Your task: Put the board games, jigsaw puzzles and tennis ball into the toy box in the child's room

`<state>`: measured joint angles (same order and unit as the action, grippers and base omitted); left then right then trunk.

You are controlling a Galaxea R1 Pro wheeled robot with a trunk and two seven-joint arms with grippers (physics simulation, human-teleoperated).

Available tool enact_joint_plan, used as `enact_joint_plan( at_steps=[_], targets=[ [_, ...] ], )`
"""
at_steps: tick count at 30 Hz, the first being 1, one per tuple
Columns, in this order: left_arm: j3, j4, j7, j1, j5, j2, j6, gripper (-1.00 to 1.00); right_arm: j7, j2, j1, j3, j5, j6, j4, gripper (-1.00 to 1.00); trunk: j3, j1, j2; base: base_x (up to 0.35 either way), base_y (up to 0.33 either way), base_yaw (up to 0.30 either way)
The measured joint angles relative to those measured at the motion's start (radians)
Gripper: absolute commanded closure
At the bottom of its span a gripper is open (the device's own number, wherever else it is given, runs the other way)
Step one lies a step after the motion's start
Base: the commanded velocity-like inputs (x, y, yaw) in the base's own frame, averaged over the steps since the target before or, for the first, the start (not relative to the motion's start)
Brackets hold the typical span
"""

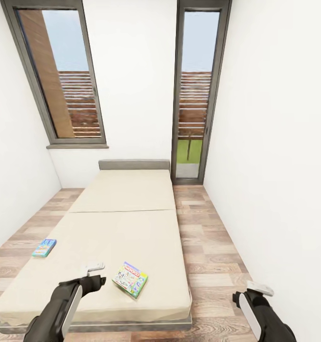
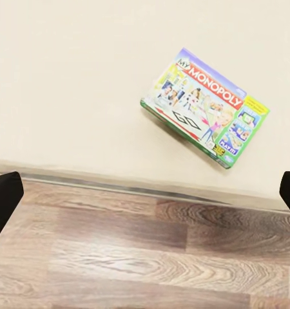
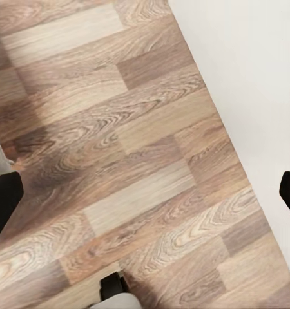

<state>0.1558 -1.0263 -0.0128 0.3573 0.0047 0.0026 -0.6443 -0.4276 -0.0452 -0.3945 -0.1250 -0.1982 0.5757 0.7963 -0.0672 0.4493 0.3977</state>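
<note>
Two board games lie on the beige bed. The green-edged Monopoly board game rests near the bed's front edge. The blue one sits at the bed's left edge. My left gripper hovers open above the bed's front edge, just left of the Monopoly box, with nothing between its fingers. Over the wood floor right of the bed, my right gripper is open and empty. The table, toy box, jigsaw puzzles and tennis ball are out of view.
A white wall runs close along the right, leaving a strip of plank floor beside the bed. A tall window and a glass door stand behind the headboard. More floor lies left of the bed.
</note>
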Motion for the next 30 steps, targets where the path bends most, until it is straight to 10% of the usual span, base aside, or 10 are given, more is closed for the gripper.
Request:
enact_joint_plan(
  at_steps=[12,30],
  targets=[
    [-0.002,0.194,0.007,0.237,-0.001,-0.061,-0.082,-1.00,-0.016,-0.001,0.001,0.001,-0.006,-0.002,0.003,-1.00,0.000,0.000,0.000,0.000,0.000,0.000],
    [0.000,0.424,0.053,0.371,-0.004,-0.062,0.030,-1.00,-0.016,0.000,0.001,0.002,-0.007,-0.005,0.000,-1.00,0.000,0.000,0.000,0.000,0.000,0.000]
  ],
)
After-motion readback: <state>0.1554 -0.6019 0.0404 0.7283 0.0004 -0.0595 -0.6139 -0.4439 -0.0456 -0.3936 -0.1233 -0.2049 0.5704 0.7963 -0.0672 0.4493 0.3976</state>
